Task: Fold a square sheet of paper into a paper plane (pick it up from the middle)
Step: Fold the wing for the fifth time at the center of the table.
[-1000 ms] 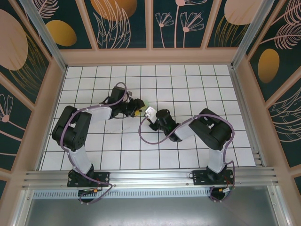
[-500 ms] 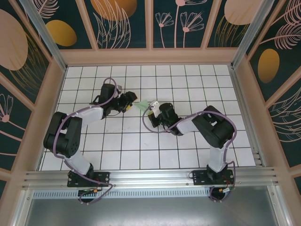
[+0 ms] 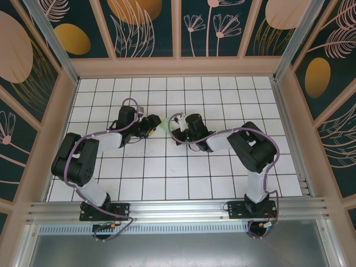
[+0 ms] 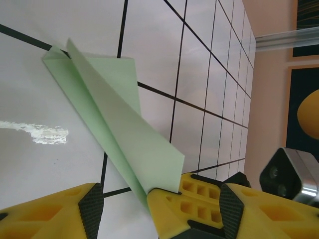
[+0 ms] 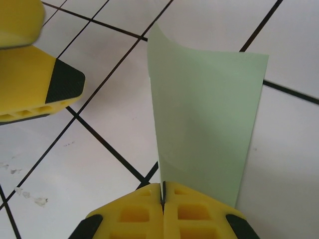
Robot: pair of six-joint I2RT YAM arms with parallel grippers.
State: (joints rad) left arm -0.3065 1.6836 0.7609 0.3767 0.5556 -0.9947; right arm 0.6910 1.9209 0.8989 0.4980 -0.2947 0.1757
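Note:
The sheet of paper is folded into a slim, pointed pale-green paper plane [image 3: 166, 123] with a centre crease. In the left wrist view the paper plane [image 4: 124, 119] runs from its nose at the upper left down to its tail. My right gripper [image 5: 163, 190] is shut on that tail, and the paper plane [image 5: 209, 114] stands on edge above the white tiles. My left gripper [image 4: 162, 204] is open, its jaws standing to the left of the right gripper [image 4: 160, 193] and the tail without pinching the paper. From above, the left gripper [image 3: 152, 125] and right gripper [image 3: 176, 123] face each other.
The white grid table [image 3: 222, 100] spreads out on all sides of the grippers. Peach frame rails [image 3: 289, 122] and patterned walls close in the left, right and far sides. The right wrist's camera housing [image 4: 293, 172] sits close beside my left fingers.
The left jaws have widened and the left gripper has drawn back to the left. The right gripper has carried the paper farther from the arms' bases. The grippers now stand a little apart.

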